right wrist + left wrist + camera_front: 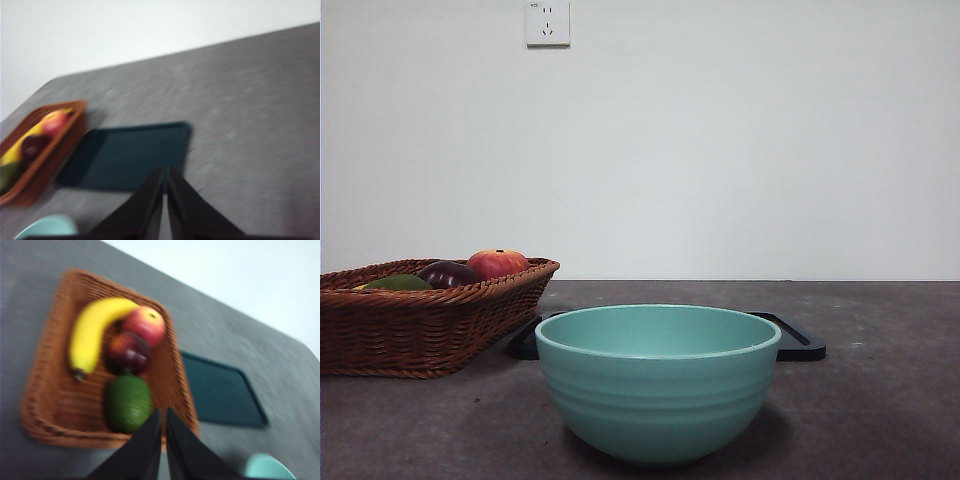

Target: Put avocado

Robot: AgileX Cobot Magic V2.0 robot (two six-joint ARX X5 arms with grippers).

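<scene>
Three cameras: one low at the table, one on each of my wrists.

The front camera looks level across the table, with the bowl (658, 380) near and large and the basket (420, 325) off to one side before a wall. My left wrist camera looks down, blurred, on the basket (165, 365), tray (225, 395) and bowl rim (267, 467). My right wrist camera looks down from farther off; basket (55, 155), tray (125, 155) and bowl (47, 227) show in all three views.
</scene>
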